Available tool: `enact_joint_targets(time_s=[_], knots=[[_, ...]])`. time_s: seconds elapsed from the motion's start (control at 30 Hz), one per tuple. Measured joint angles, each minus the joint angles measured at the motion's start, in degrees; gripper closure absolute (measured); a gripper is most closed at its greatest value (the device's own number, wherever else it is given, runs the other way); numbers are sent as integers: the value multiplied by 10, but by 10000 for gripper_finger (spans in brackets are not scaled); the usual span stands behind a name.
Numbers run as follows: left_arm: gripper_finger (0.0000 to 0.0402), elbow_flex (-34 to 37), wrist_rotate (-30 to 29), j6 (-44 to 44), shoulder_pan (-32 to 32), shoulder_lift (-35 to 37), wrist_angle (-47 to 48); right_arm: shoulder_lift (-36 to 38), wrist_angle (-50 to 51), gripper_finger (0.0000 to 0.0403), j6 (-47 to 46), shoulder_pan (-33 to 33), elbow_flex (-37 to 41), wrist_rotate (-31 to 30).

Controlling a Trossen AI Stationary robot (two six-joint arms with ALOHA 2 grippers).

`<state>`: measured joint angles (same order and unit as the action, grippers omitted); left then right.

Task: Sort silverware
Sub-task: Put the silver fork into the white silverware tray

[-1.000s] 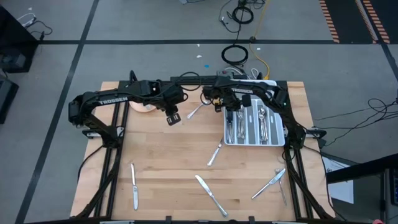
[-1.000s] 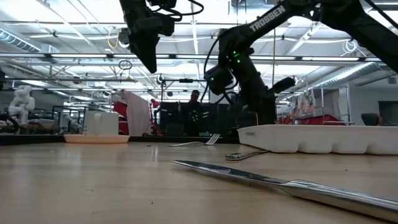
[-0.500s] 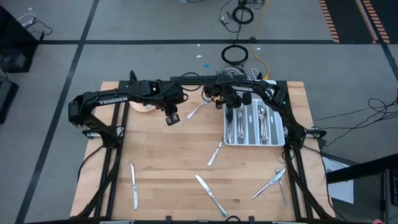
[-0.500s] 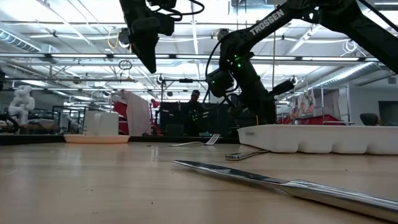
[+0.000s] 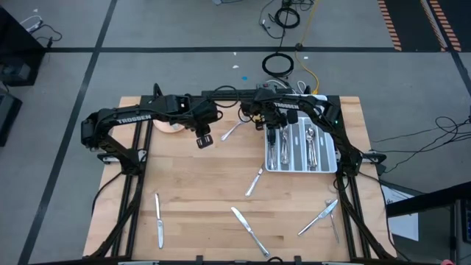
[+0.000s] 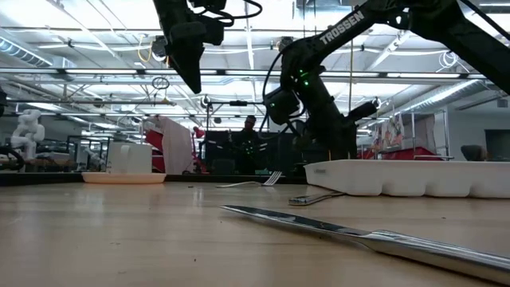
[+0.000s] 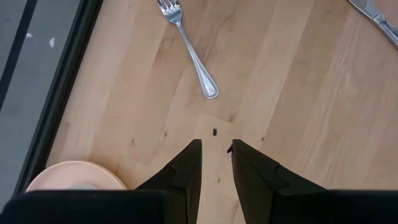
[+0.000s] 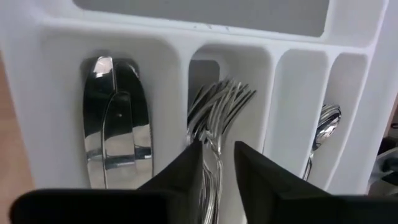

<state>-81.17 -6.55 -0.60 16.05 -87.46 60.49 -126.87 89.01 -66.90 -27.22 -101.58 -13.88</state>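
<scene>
- Nothing is really shifting over the last second: I'm keeping the right gripper (image 8: 217,163) over the white tray (image 5: 332,163), jaws slightly parted and empty, a fork drop apparently done.
- Bright, slender forks (image 8: 217,109) are piling directly ahead of those jaws.
- I'm holding the left gripper (image 7: 215,152) empty and narrowly parted; the next fork (image 7: 188,48) is lying just beyond its tips.

Robotics lab/workshop: taped concrete floor (image 5: 184,29), loose cables (image 5: 283,15) (ceiling trusses (image 6: 80,56) too).

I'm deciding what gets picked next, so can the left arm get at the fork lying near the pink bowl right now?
Probably yes. The left gripper hangs just short of the fork, fingers slightly parted and empty, with bare wood between them. The pink bowl sits off to one side, not in the way.
</scene>
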Motion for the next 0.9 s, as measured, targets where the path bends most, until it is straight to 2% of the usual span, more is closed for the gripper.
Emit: enact_joint_targets(time_s=[0.23,0.4,0.63,0.77,0.9], knots=[[308,0,0,-2,0,0,0,10,-14,282,50,17,0,-1],[308,0,-1,-1,0,0,0,49,-11,274,89,43,0,-61],[308,0,-13,0,0,0,16,103,-4,314,169,60,0,-133],[308,0,-21,0,0,0,26,104,-18,339,212,59,6,-116],[308,0,-31,0,0,0,36,105,-56,347,225,58,56,-80]])
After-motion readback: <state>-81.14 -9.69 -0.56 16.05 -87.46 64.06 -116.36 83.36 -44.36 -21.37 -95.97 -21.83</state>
